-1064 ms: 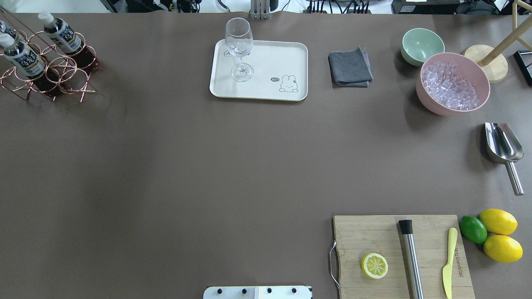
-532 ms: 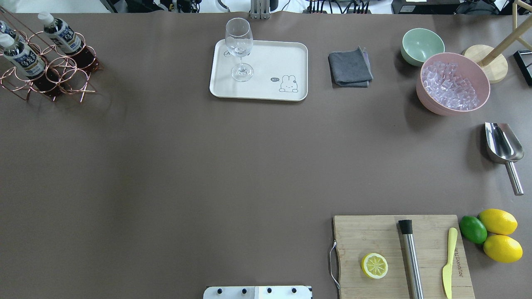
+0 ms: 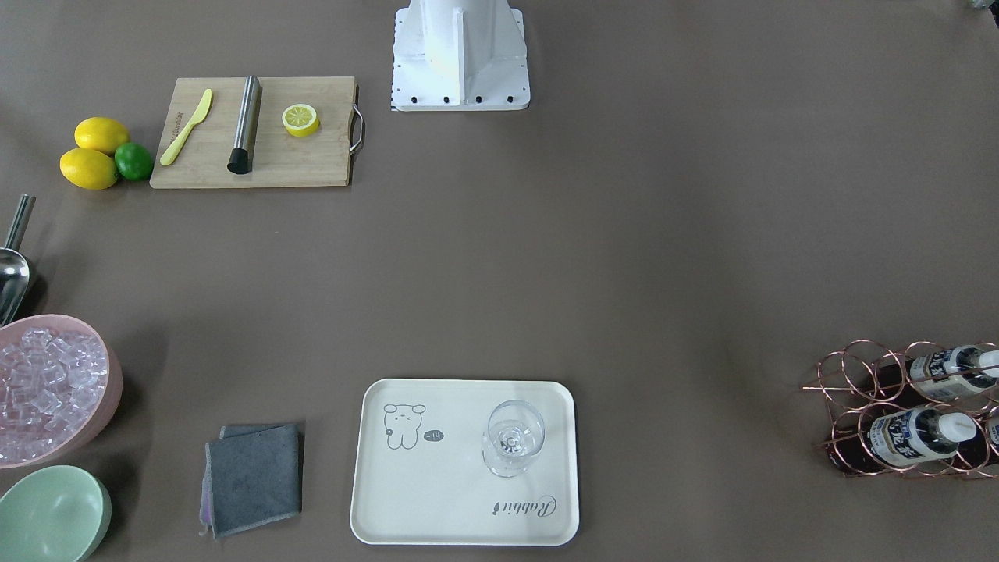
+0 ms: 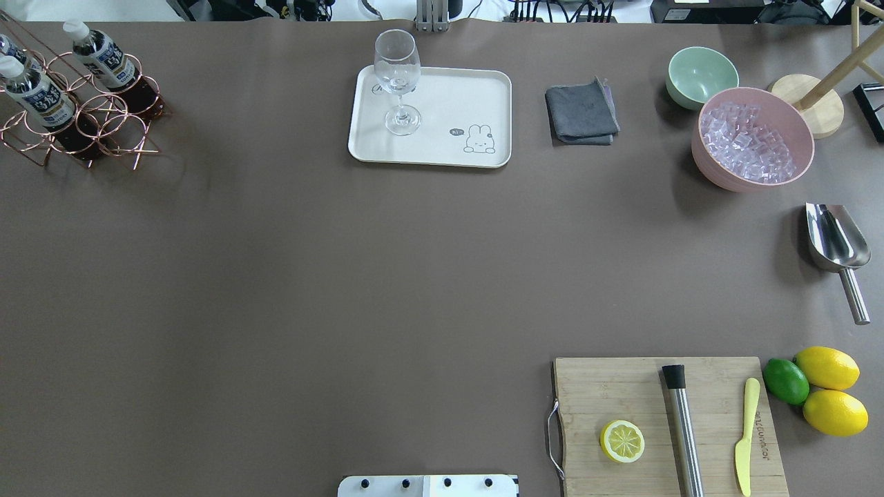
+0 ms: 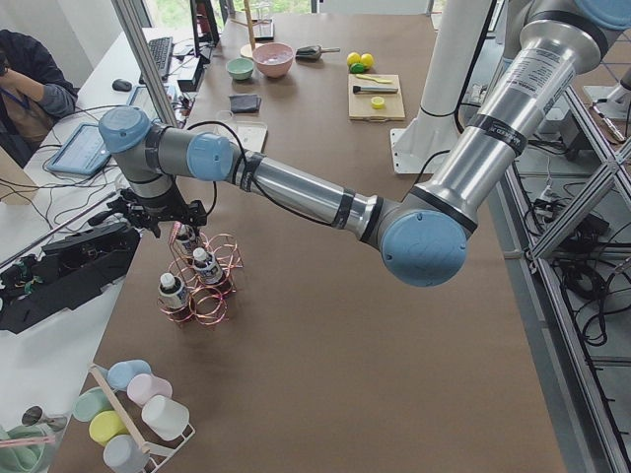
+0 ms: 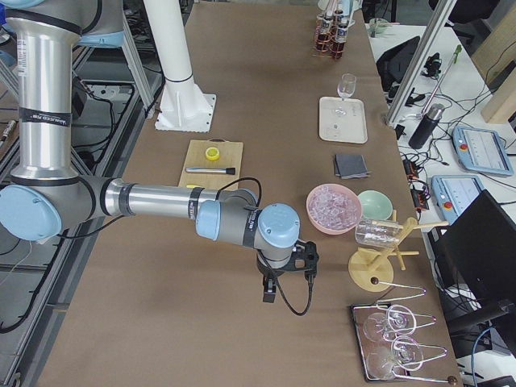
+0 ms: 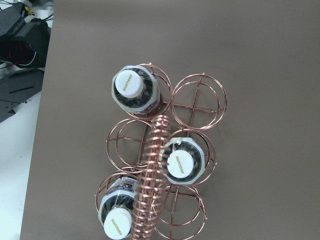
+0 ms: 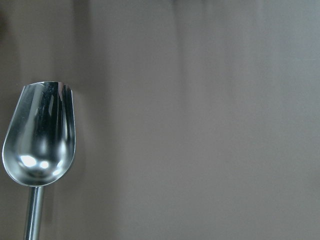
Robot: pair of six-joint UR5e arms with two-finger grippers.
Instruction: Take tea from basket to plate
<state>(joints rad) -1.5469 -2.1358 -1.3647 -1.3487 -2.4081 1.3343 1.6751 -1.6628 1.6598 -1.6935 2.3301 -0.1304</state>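
Note:
The copper wire basket (image 4: 103,124) stands at the table's far left edge and holds three tea bottles; two show fully in the overhead view (image 4: 103,59) (image 4: 34,93). The left wrist view looks straight down on the basket (image 7: 197,102), its coiled handle and the bottles' white caps (image 7: 129,84) (image 7: 181,162) (image 7: 115,222). No fingers show there. In the exterior left view the left gripper (image 5: 148,215) hangs just above the basket (image 5: 202,291); it is open. The cream plate (image 4: 449,96) holds a stemmed glass (image 4: 397,76). The right gripper (image 6: 270,292) hovers over the table, open.
A steel scoop (image 4: 836,241) lies below the right wrist camera (image 8: 40,135). A pink bowl of ice (image 4: 753,138), a mint bowl (image 4: 701,76), a grey cloth (image 4: 581,112), a cutting board (image 4: 663,428) with half a lemon, a knife and a muddler, and whole fruit (image 4: 825,390) lie on the right.
The nearer bottle in the basket has not shifted in the overhead view. Nothing else on the table has moved either.

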